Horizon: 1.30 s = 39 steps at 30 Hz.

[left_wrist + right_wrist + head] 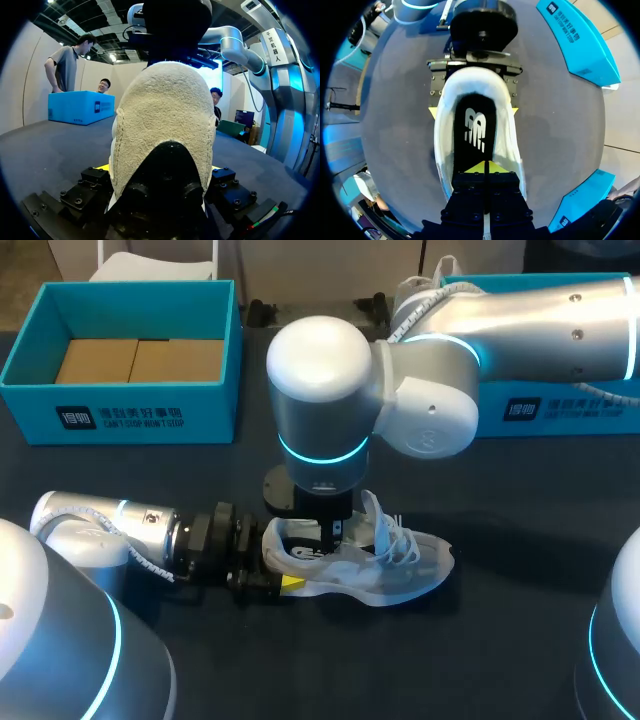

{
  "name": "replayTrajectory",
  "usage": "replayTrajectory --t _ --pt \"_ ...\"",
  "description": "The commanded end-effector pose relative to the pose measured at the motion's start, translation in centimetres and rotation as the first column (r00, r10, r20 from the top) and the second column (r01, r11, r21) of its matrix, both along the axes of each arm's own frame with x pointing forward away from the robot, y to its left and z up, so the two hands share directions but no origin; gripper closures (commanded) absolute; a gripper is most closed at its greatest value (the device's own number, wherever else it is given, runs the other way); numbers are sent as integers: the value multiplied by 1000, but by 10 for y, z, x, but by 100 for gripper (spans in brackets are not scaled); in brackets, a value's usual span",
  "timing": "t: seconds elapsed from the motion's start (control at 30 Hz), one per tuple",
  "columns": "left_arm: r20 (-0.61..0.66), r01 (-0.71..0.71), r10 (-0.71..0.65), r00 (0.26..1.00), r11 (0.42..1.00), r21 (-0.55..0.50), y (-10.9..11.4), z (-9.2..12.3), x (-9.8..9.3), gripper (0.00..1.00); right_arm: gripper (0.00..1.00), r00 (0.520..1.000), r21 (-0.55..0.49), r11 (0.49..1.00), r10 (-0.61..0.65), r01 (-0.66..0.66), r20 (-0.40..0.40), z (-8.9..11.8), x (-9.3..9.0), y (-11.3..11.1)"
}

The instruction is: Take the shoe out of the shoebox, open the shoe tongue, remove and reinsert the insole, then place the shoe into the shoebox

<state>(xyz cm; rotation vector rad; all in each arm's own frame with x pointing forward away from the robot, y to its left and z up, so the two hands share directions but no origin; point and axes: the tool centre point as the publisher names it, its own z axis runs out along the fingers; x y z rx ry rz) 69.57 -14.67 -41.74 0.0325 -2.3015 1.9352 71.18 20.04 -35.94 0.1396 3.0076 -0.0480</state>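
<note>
The shoe (385, 565) stands upright, well apart from the shoebox (120, 420), heel nearer it, toe pointing right. The left gripper (474, 109) clamps the heel. The right gripper's (485, 167) fingers are pressed together over the insole (476, 130).

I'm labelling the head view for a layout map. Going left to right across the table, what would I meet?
Open teal cardboard shoebox → left pincer clamping the heel → white mesh lace-up sneaker → second teal box, partly hidden behind the right arm.

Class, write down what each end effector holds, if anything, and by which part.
The left end effector holds the shoe by its heel; the right end effector, tips together inside the shoe, holds nothing visible.
</note>
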Motion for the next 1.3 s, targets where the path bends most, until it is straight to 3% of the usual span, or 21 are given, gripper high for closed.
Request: replayTrajectory --t 0.03,0.33,0.43,0.5,0.8,1.0,1.3 --pt "0 -3 3 1000 1000 0 0 0 -1 100 100 1000 6 1000 -3 3 -6 -10 1 -5" --pt "0 -3 3 1000 1000 0 0 0 -1 100 100 997 50 998 -30 34 -67 -30 2 -22" --pt "0 -3 3 1000 1000 0 0 0 -1 100 78 997 48 998 -34 38 -72 -29 -2 -24" --pt "0 -3 3 1000 1000 0 0 0 -1 100 75 997 47 998 -38 42 -73 -31 -2 -26" --pt "0 -3 3 1000 1000 0 0 0 -1 100 70 990 77 995 -46 57 -135 -52 0 -25" --pt "0 -3 3 1000 1000 0 0 0 -1 100 60 982 101 993 -45 64 -181 -66 3 -22" --pt "0 -3 3 1000 1000 0 0 0 -1 100 55 955 98 992 -42 74 -293 -75 -7 -12"
